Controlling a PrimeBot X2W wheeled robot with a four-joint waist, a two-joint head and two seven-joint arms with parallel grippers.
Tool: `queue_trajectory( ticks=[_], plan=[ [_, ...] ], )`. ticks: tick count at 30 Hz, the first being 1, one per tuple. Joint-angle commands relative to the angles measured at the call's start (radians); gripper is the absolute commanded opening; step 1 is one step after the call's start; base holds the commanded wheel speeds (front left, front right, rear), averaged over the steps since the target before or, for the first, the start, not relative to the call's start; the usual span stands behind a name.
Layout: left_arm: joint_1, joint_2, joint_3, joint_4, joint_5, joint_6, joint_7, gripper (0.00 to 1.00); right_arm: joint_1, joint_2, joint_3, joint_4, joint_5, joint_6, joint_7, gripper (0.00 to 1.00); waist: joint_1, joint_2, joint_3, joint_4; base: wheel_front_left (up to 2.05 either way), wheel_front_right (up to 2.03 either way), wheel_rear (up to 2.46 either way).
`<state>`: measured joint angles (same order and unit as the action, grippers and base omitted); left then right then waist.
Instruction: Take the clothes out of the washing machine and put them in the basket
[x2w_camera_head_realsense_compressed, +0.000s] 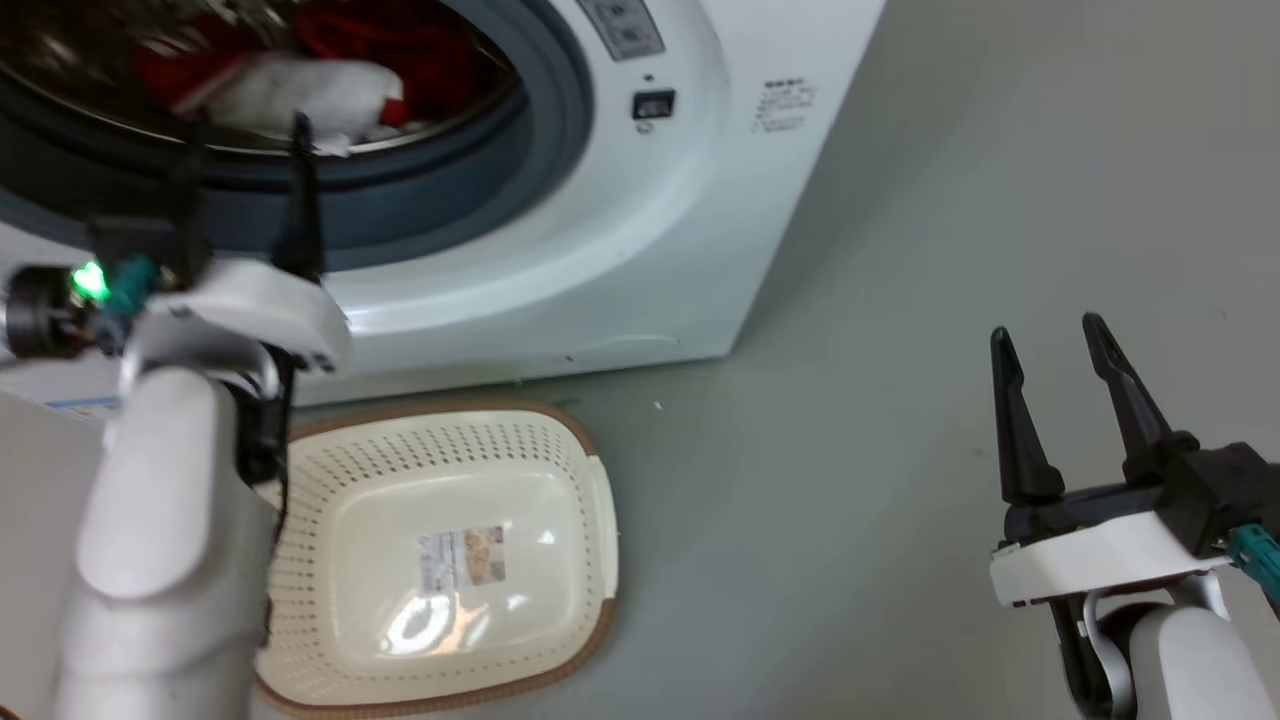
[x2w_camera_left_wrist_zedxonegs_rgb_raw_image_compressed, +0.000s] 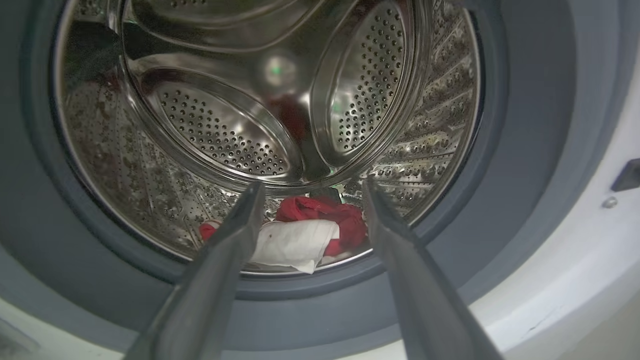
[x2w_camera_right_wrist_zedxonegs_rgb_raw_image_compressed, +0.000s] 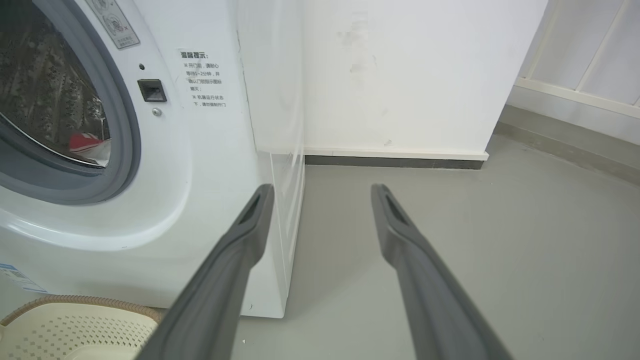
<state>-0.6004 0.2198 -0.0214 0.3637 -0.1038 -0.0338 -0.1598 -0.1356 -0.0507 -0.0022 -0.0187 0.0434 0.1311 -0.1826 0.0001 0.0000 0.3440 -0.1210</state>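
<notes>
Grey floor (x2w_camera_head_realsense_compressed: 900, 300) spreads out before you, smooth and matte, and meets a white wall (x2w_camera_right_wrist_zedxonegs_rgb_raw_image_compressed: 400, 75) with a dark skirting strip (x2w_camera_right_wrist_zedxonegs_rgb_raw_image_compressed: 395, 162) along its foot. On this floor, to your left, stands the washing machine (x2w_camera_head_realsense_compressed: 640, 260) with its porthole facing you. The clothes (x2w_camera_left_wrist_zedxonegs_rgb_raw_image_compressed: 310, 235) (red fabric with a white panel) lie low at the front of the steel drum (x2w_camera_left_wrist_zedxonegs_rgb_raw_image_compressed: 225, 130), just behind the grey rubber rim. Your left end effector (x2w_camera_head_realsense_compressed: 247, 125) is raised before the porthole, fingers spread wide, gripping nothing. The basket (x2w_camera_head_realsense_compressed: 450, 560) sits on the floor just in front of the washer, a label on its base. Your right end effector (x2w_camera_head_realsense_compressed: 1046, 330) hangs over the floor well to the right, fingers parted, holding nothing.
</notes>
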Motion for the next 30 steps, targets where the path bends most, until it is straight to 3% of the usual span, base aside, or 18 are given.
queue_trajectory(
  ticks=[1, 10, 19, 30],
  plan=[
    [-0.039, 0.018, 0.008, 0.017, -0.007, -0.006, 0.021, 1.0, -0.023, 0.001, 0.008, 0.004, 0.012, -0.001, -0.012, 1.0, -0.0001, 0.0, 0.078, -0.066, 0.0, 0.0, 0.0],
    [-0.247, 0.136, 0.03, 0.129, -0.011, -0.029, 0.152, 1.0, -0.088, 0.001, 0.06, 0.036, 0.076, -0.001, -0.059, 1.0, -0.0001, 0.0, 0.21, -0.172, 0.0, 0.0, 0.0],
    [-0.424, 0.23, 0.03, 0.272, 0.008, -0.027, 0.256, 1.0, -0.129, 0.001, 0.098, 0.062, 0.128, -0.001, -0.081, 1.0, -0.0001, 0.0, 0.287, -0.234, 0.0, 0.0, 0.0],
    [-0.663, 0.374, -0.051, 0.354, 0.077, -0.07, 0.456, 1.0, -0.174, 0.001, 0.146, 0.042, 0.188, -0.001, -0.083, 1.0, -0.0001, 0.0, 0.397, -0.299, 0.0, 0.0, 0.0]
  ],
)
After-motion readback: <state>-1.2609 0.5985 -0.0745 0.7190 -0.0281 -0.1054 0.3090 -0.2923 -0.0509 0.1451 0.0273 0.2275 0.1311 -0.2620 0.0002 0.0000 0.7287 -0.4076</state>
